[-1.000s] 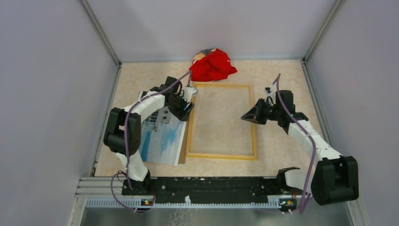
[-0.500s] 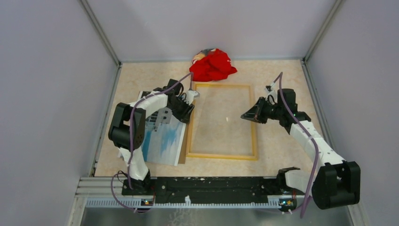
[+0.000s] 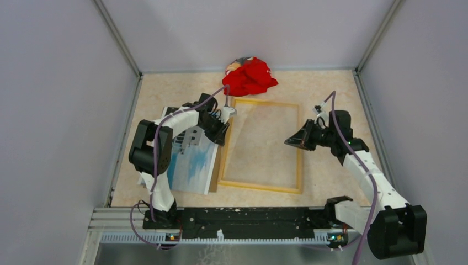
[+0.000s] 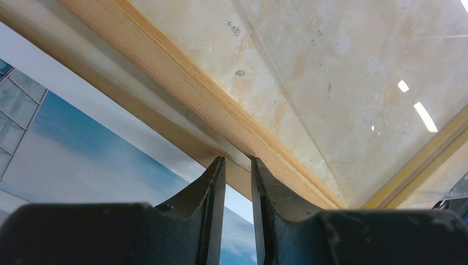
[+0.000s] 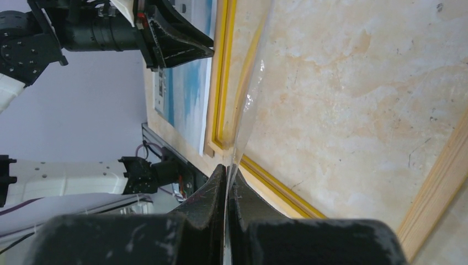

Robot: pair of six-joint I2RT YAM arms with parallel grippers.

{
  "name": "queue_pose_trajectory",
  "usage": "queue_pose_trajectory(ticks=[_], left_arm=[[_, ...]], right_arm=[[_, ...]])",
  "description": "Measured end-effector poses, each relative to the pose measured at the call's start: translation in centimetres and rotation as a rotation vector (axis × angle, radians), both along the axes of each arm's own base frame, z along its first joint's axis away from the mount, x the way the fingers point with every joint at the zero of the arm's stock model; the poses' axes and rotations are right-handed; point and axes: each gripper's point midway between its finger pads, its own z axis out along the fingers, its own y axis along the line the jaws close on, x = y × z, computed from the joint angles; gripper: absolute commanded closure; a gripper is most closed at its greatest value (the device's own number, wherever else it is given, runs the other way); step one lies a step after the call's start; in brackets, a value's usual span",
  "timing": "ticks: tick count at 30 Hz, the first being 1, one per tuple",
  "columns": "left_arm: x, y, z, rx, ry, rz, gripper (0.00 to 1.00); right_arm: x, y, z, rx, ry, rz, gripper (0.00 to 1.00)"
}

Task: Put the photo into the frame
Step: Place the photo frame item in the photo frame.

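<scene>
- Looks like a robotics lab test cell rather than a lived-in room.
- Closed in on three sides by plain pale grey walls point(image 3: 66, 110), joined at the corners by bare aluminium posts point(image 3: 118, 38).
- Floored with a beige marble-patterned tabletop point(image 3: 331, 94).
- Fronted along the near edge by a black rail point(image 3: 248, 215) on slotted metal profile, carrying the left arm point(image 3: 176, 118) and the right arm point(image 3: 364, 165) side by side, purple cables point(image 3: 154, 160) looped along both.
- Set out with a few props: the frame point(image 3: 298, 160), a clear pane point(image 3: 265, 143), the photo point(image 3: 193, 165), a crumpled red cloth point(image 3: 251, 77).
</scene>
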Motion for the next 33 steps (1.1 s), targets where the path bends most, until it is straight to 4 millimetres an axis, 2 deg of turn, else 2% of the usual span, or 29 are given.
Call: queue_pose_trajectory(ticks=[7, 15, 23, 28, 33], left_arm=[[-0.3, -0.4, 0.1, -0.008, 0.005, -0.012, 0.75], [-0.8, -0.8, 0.2, -0.031, 0.026, -0.022, 0.87], [-0.5, -0.1, 0.6, -0.072, 0.056, 0.020, 0.91], [0.3, 1.4, 0.7, -0.089, 0.067, 0.078, 0.91], [0.5, 1.9, 0.7, -0.092, 0.071, 0.096, 0.91]], right_arm=[[0.1, 0.6, 1.2, 0.041, -0.007, 0.022, 1.00], [2.2, 2.2, 5.3, 0.086, -0.092, 0.072, 1.00], [2.1, 4.4, 5.9, 0.092, -0.097, 0.139, 1.00], [2.6, 4.5, 6.3, 0.084, -0.112, 0.129, 1.00], [3.3, 4.3, 5.2, 0.070, -0.096, 0.094, 1.00]])
